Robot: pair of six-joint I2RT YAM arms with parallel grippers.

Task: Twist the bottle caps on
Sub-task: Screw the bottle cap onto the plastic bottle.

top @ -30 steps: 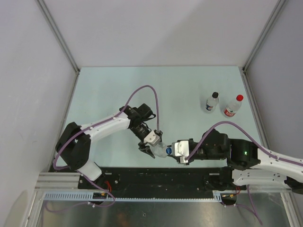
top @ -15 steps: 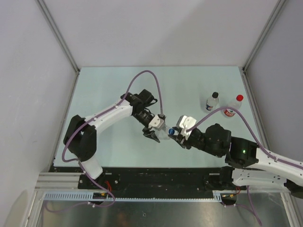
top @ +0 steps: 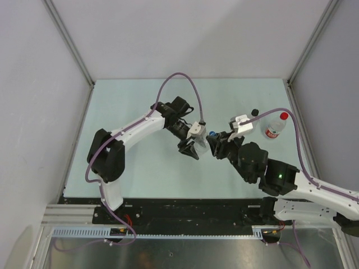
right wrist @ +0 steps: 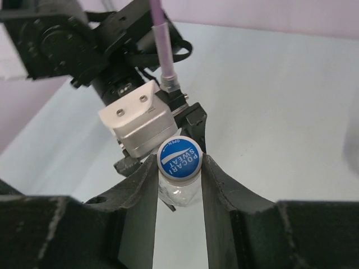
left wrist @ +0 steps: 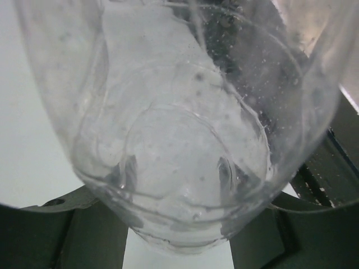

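Left gripper (top: 193,148) clamped across the body of a clear bottle (left wrist: 179,140), dark fingers pressed on either side in the wrist view. Bottle held near the centre of the table (top: 129,101), neck end pointing toward 2 o'clock. Blue cap (right wrist: 179,157), printed POCARI SWEAT, sits over the neck; how far it is threaded cannot be told. Right gripper (right wrist: 179,166) closed on that cap, one finger touching each side. Toward 2 o'clock from there a black cap (top: 255,112) shows, its bottle hidden behind the right wrist. Just beside it at 4 o'clock stands a labelled bottle (top: 273,130), upright, red cap (top: 284,116) on, near the table's right edge and well apart from both grippers.
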